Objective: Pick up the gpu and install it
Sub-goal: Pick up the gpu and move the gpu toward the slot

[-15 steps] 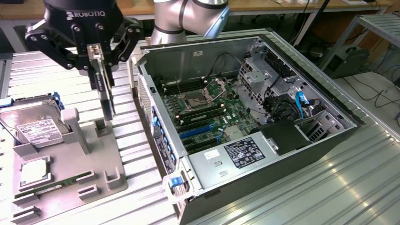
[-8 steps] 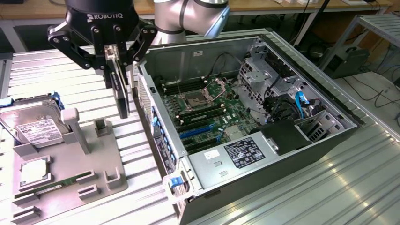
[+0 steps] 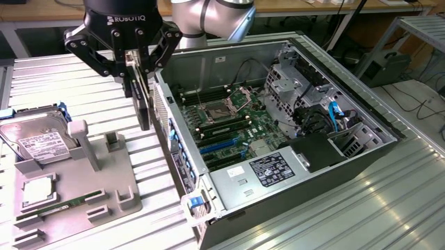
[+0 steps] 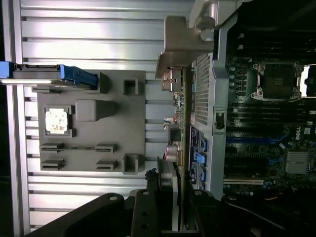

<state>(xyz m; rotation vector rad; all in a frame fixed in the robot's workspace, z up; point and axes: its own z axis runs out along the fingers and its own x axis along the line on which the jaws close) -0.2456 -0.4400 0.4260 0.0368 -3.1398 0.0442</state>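
My gripper is shut on the gpu, a thin dark card that hangs edge-on and upright from the fingers. It hangs in the air just outside the rear wall of the open computer case, between the case and the grey holder tray. In the wrist view the gpu runs edge-on away from the gripper, and its silver end bracket is at the far end, beside the case's perforated wall.
The motherboard lies open inside the case, with blue expansion slots and a CPU socket. The holder tray carries a silver hard drive, a processor chip and a green memory stick. A ribbed metal table lies underneath.
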